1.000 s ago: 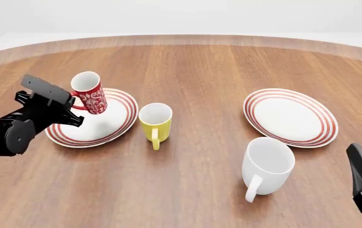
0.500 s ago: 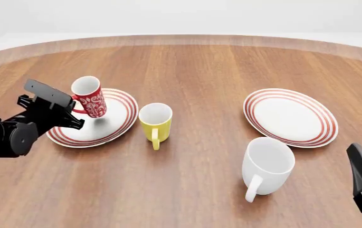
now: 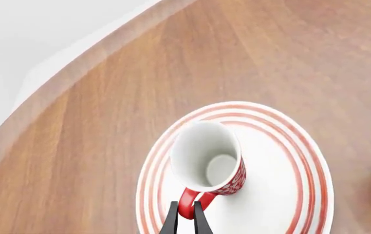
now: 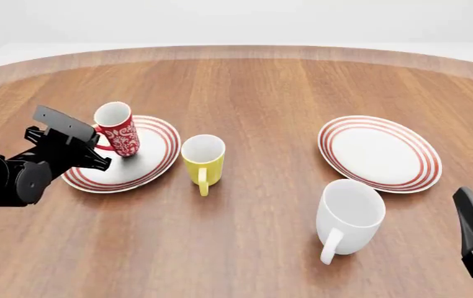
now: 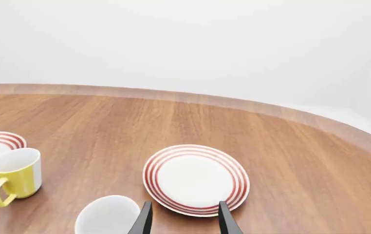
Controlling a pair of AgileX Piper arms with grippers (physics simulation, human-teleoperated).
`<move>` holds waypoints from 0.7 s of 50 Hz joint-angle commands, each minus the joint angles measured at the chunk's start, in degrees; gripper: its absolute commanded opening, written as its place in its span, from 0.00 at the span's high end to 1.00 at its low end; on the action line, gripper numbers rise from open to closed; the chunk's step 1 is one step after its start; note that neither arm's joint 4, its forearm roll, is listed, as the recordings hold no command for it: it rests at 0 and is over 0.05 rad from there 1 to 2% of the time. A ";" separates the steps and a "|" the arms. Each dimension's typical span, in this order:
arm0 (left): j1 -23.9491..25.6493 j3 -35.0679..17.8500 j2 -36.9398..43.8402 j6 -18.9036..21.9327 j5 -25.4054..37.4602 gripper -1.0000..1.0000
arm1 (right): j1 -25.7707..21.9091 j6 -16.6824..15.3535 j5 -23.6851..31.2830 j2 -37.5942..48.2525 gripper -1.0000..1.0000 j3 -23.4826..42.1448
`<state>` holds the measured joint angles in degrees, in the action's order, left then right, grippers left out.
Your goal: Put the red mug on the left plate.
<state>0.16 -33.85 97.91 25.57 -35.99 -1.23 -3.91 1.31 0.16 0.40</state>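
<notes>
Table (image 4: 253,87): wooden, carries two plates and three mugs.
Left plate (image 4: 155,162): the target, flat beneath the mug, just beside the yellow mug (image 4: 202,160).
Red mug (image 4: 118,130): over the plate's centre, tilted, base at or just above the surface; contact cannot be told.
Left gripper (image 3: 185,218): fingers pinched on the loop handle, which keeps the body clear for lowering.
Right gripper (image 5: 183,217): jaws parted, holding nothing, parked near the white mug (image 4: 349,216).
</notes>
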 commanded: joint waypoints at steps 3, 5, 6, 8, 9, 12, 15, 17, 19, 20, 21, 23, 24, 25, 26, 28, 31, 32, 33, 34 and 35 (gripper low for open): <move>0.02 -0.19 0.38 0.38 -0.32 1.00 | 0.03 0.02 -0.02 0.04 0.00 -0.05; 0.03 -0.22 0.54 0.41 -0.34 1.00 | 0.02 0.03 -0.18 0.17 0.00 -0.08; 0.03 -0.22 0.58 0.39 -0.34 1.00 | 0.05 0.07 -0.01 0.24 0.00 0.11; -0.06 -0.29 0.69 0.36 -0.34 1.00 | 0.00 0.02 -0.02 0.22 0.00 0.11; -0.13 -0.31 0.76 0.37 -0.41 1.00 | 0.00 0.02 -0.02 0.21 0.00 0.11; -0.50 -0.49 1.33 0.12 -0.44 1.00 | 0.02 0.02 -0.02 0.20 0.00 0.11; -0.50 -0.46 1.46 0.02 -0.44 1.00 | 0.03 0.05 -0.02 0.21 0.00 0.11; -0.58 -0.59 1.63 -0.03 -0.37 1.00 | 0.05 0.05 -0.02 0.21 0.00 0.11; -0.39 -0.76 1.72 -0.25 -0.09 0.00 | 0.01 0.03 -0.02 0.22 0.00 0.11; -0.42 -0.84 1.79 -0.27 -0.05 0.00 | 0.04 0.06 -0.02 0.21 0.00 0.11; -0.45 -0.92 1.87 -0.31 0.00 0.00 | 0.10 0.07 0.00 0.20 0.00 0.09; -0.42 -0.87 1.89 -0.31 -0.02 0.00 | 0.11 0.09 -0.09 0.19 0.00 -0.02; -0.44 -0.81 1.89 -0.33 -0.05 0.00 | 0.12 0.10 -0.11 0.21 0.00 -0.02; -0.46 -0.76 1.92 -0.32 -0.10 0.00 | 0.15 0.11 -0.09 0.20 0.00 -0.06; -0.42 -0.74 1.92 -0.36 -0.09 0.00 | 0.16 0.10 0.03 0.12 0.00 -0.04; -0.41 -0.95 1.99 -0.60 0.15 0.00 | 0.16 0.12 -0.02 0.17 0.00 -0.04; -0.32 -1.05 2.10 -0.70 0.27 0.00 | 0.16 0.14 0.00 0.15 0.00 -0.05; -0.34 -0.98 2.11 -0.71 0.22 0.00 | 0.15 0.12 -0.04 0.20 0.00 -0.04; -0.37 -0.97 2.15 -0.77 0.20 0.00 | 0.17 0.14 -0.02 0.17 0.00 -0.06; -0.40 -0.98 2.15 -0.79 0.20 0.00 | 0.17 0.14 0.05 0.11 0.00 -0.04; -0.40 -1.01 2.16 -0.76 0.22 0.00 | 0.17 0.15 0.05 0.11 0.00 -0.05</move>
<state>-0.22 -34.66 99.78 25.04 -35.92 -1.11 -3.80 1.30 0.33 0.39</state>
